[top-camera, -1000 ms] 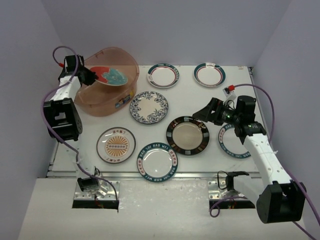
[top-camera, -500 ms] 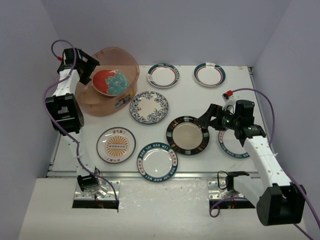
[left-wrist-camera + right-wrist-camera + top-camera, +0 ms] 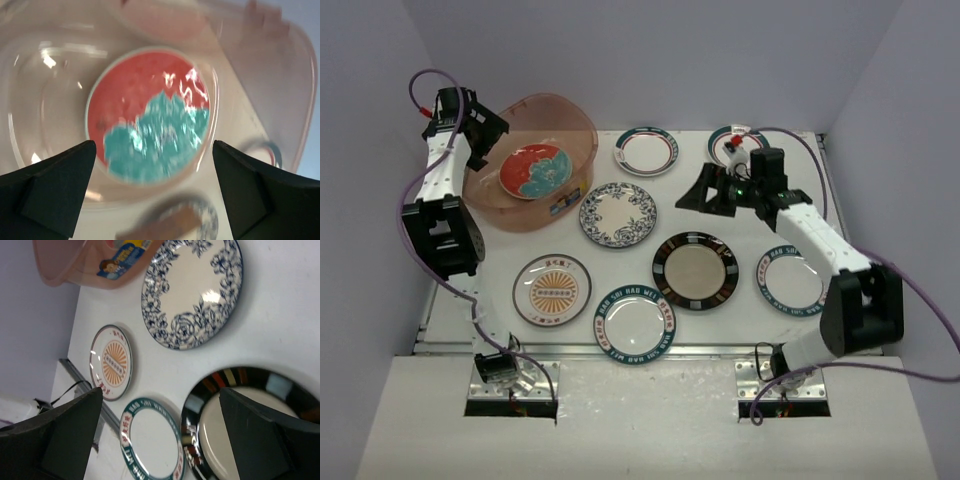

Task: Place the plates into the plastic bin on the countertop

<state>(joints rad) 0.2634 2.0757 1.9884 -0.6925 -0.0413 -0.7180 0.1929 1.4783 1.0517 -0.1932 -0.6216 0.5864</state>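
The pinkish plastic bin (image 3: pixel 582 128) stands at the back left of the white countertop (image 3: pixel 590 255). A red plate with a blue flower (image 3: pixel 532 170) lies inside it. My left gripper (image 3: pixel 485 130) hangs open over the bin's left rim, and its wrist view looks down on the red plate (image 3: pixel 150 115) between its spread fingers. My right gripper (image 3: pixel 705 192) hovers open and empty above the table's middle, between the blue floral plate (image 3: pixel 618 214) and the black-gold plate (image 3: pixel 695 270).
An orange sunburst plate (image 3: pixel 552 289) and a teal-lettered plate (image 3: pixel 635 323) lie near the front rail. Another teal-lettered plate (image 3: pixel 790 282) is at the right. Two teal-red banded plates (image 3: pixel 646 151) sit at the back, the right one (image 3: pixel 752 152) partly behind the arm.
My left gripper opened and let go of the red plate, which settled flat in the bin. The right arm swung from the right side toward the back middle.
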